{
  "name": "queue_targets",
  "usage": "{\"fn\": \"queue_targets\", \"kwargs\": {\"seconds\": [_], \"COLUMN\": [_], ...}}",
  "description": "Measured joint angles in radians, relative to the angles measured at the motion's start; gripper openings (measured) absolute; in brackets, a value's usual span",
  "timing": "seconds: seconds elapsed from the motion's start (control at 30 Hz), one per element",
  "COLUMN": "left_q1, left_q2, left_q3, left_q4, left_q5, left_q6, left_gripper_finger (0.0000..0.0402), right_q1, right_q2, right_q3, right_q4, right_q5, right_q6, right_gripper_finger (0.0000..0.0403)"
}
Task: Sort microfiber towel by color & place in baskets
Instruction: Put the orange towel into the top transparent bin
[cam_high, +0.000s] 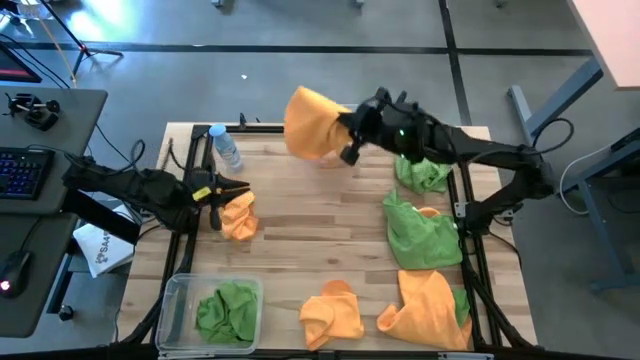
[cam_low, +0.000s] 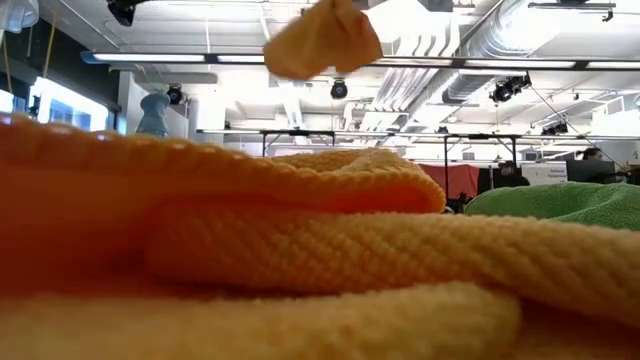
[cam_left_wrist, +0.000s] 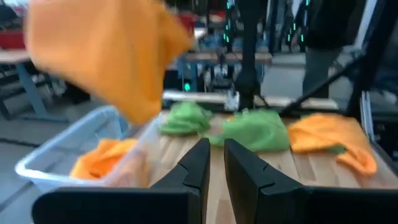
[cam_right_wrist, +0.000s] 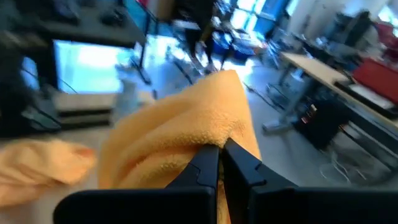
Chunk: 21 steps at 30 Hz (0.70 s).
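Right hand (cam_high: 348, 128) pinches orange towel (cam_high: 310, 122) above table's far edge (cam_high: 300, 127).

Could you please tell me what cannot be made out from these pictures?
- Low view: an orange towel against the lens hides the table and baskets.
- High view: the second basket is hidden behind the lifted orange towel and the right gripper.
- Left wrist view: the lifted orange towel is blurred.
- Right wrist view: the water bottle is blurred.

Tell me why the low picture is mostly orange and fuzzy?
In the low view an orange towel lies right against the lens, filling the lower part of the frame. In the left wrist view the lifted towel is blurred. In the right wrist view the room behind is smeared, while the right gripper looks sharp.
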<state>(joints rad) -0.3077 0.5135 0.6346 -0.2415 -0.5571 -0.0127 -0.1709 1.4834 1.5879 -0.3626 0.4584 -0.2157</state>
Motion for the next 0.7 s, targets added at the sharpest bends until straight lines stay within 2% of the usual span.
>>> {"fn": "queue_targets", "kwargs": {"seconds": [0.17,0.33,0.43,0.53,0.7], "left_q1": [0.000,0.000,0.000,0.000,0.000], "left_q2": [-0.086,-0.125,-0.126,-0.125,-0.124], "left_q3": [0.001,0.001,0.000,0.000,0.000], "left_q4": [-0.050,-0.103,-0.117,-0.118,-0.134], "left_q5": [0.007,0.009,0.010,0.013,0.013], "left_q6": [0.030,-0.034,-0.057,-0.065,-0.065], "left_gripper_finger": [0.0034,0.0034,0.0034,0.0034,0.0034], "right_q1": [-0.116,-0.201,-0.234,-0.263,-0.310], "right_q2": [0.039,0.138,0.206,0.278,0.403], "right_q3": [0.000,0.000,0.000,0.021,0.133], "right_q4": [-0.056,-0.077,-0.065,-0.082,-0.141], "right_q5": [-0.052,-0.169,-0.183,-0.202,-0.297], "right_q6": [0.086,0.163,0.212,0.311,0.512], "right_gripper_finger": [0.0000,0.0000,0.0000,0.0000,0.0000]}}
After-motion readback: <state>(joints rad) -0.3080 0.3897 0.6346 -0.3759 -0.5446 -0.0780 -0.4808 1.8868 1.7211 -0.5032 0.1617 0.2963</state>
